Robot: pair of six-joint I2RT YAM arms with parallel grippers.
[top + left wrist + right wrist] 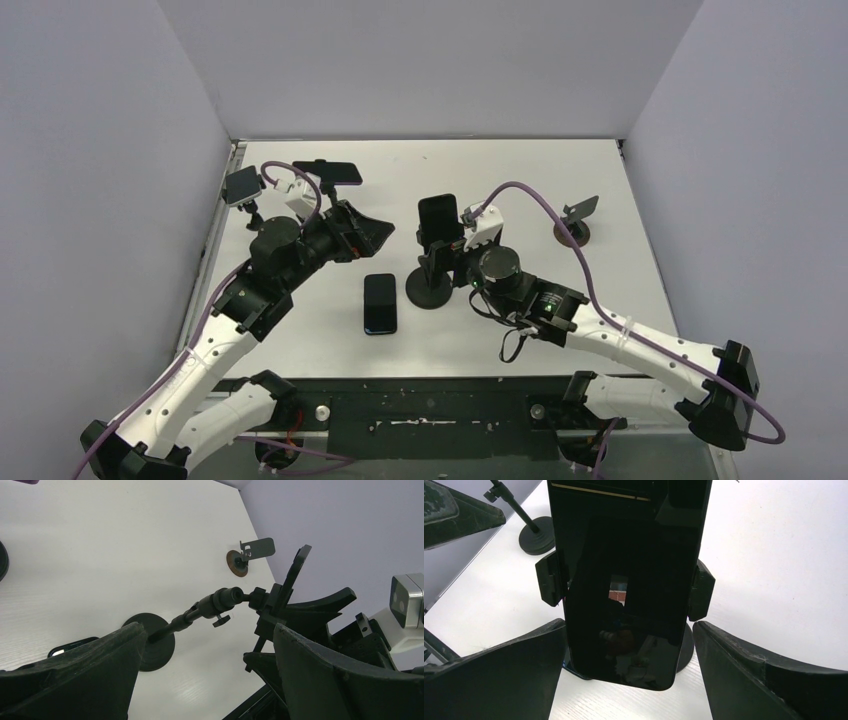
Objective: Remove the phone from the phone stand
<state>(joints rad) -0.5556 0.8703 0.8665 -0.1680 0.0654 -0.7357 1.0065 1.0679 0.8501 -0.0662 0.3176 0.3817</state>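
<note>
A black phone [437, 216] stands upright, clamped in a phone stand [428, 290] at the table's middle. The right wrist view has the phone [629, 580] face-on, with the stand's side clamps [549, 577] gripping its edges. My right gripper [629, 626] is open, and its fingers [724, 660] flank the phone's lower end with a gap on each side. My left gripper [372, 232] hovers open and empty to the left of the stand. Its wrist view looks past its fingers [115, 655] at the stand's base [155, 650] and the edge-on phone [295, 572].
A second black phone [380, 303] lies flat on the table just left of the stand's base. Two more stands [325, 171] with phones are at the back left, by the wall. A small empty stand [575, 222] sits at the right.
</note>
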